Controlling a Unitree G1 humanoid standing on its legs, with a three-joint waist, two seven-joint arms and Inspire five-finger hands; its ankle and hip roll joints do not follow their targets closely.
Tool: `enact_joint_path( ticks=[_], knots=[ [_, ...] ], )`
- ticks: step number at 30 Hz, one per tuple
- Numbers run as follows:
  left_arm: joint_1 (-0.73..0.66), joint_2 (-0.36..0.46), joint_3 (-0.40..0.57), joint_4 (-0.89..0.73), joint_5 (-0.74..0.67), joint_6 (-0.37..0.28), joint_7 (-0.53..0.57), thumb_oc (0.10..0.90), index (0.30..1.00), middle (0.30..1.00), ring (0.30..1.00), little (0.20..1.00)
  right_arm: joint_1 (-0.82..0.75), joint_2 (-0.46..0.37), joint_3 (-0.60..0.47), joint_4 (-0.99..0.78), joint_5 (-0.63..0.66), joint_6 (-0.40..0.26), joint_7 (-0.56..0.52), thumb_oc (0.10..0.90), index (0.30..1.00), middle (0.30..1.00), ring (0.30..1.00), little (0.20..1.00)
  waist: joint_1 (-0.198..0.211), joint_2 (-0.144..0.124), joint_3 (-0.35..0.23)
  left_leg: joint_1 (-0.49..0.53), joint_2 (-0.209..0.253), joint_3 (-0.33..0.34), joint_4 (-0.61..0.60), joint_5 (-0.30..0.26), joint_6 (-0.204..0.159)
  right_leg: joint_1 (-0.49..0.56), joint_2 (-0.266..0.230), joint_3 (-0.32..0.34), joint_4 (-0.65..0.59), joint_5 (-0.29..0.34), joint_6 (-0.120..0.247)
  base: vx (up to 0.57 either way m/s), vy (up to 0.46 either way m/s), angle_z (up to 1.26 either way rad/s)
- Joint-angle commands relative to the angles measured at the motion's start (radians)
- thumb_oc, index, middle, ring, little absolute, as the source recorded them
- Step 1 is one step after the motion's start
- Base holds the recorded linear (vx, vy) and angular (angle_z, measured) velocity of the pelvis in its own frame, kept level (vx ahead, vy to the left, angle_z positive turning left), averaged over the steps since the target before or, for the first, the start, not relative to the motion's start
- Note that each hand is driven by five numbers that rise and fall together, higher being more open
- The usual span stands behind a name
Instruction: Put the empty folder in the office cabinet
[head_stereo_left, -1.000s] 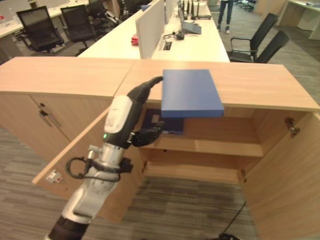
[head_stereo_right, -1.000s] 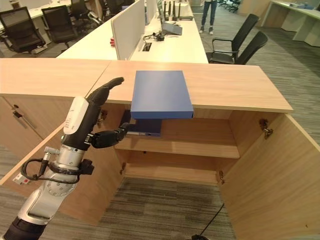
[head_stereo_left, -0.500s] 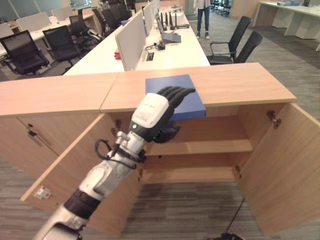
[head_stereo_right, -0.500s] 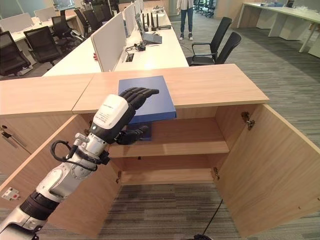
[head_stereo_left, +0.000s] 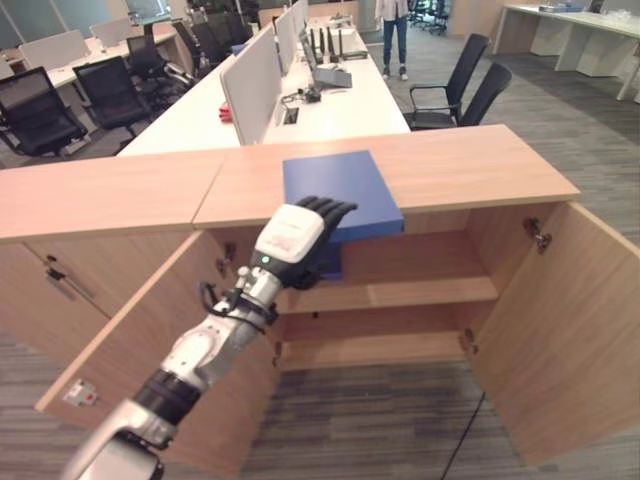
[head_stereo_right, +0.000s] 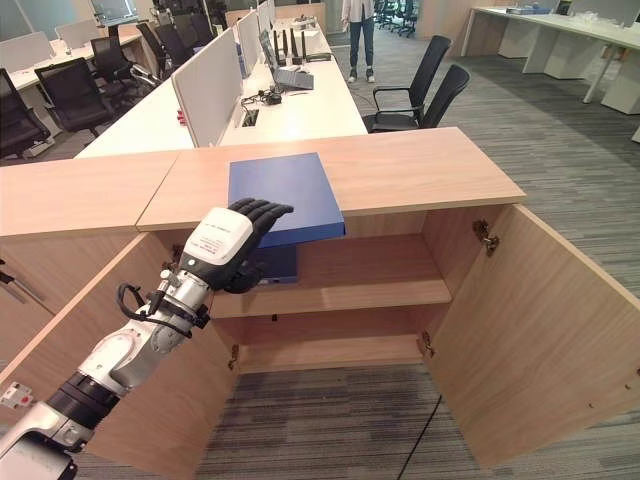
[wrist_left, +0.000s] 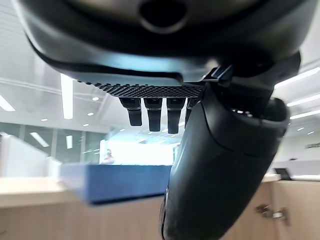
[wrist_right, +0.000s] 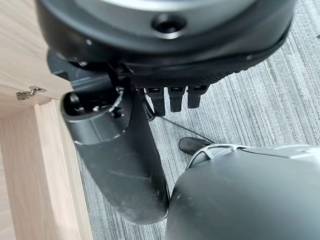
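The robot's left hand (head_stereo_left: 300, 232), fingers relaxed and grasping nothing, reaches the blue folder (head_stereo_left: 341, 190) overhanging the cabinet (head_stereo_left: 480, 165) top. A sound grasp takes the overhanging edge, thumb beneath, before lowering toward the shelf (head_stereo_left: 420, 292).

So the blue folder (head_stereo_right: 283, 197) lies flat on top of the wooden cabinet (head_stereo_right: 420, 170), its near edge sticking out past the front. The left robot hand (head_stereo_right: 232, 236) reaches up at that overhanging corner, fingers over the edge. Both cabinet doors (head_stereo_right: 545, 340) hang open.
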Motion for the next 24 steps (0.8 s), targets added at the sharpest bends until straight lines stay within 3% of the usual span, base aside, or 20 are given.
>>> enact_joint_path(
  ticks=[1, 24],
  knots=[
    [-0.199, -0.001, 0.074, 0.015, 0.046, 0.037, 0.104, 0.800, 0.900, 0.900, 0.900, 0.900, -0.062, 0.022, -0.003, 0.007, -0.008, -0.007, -0.006, 0.800, 0.900, 0.900, 0.900, 0.900, 0.002, -0.041, -0.004, 0.024, 0.027, -0.013, -0.009, -0.064, -0.062, 0.057, -0.025, -0.002, 0.007, -0.085, 0.074, 0.00, -0.003, -0.04],
    [-0.346, -0.054, 0.010, 0.219, 0.085, 0.124, 0.135, 0.800, 0.900, 0.900, 0.900, 0.900, -0.052, 0.019, 0.021, -0.002, -0.013, -0.008, -0.007, 0.800, 0.900, 0.900, 0.900, 0.900, -0.026, -0.041, -0.005, 0.034, 0.021, 0.006, -0.009, -0.066, -0.060, 0.058, -0.025, 0.010, 0.007, -0.083, 0.079, 0.00, 0.000, -0.01]
  ],
)
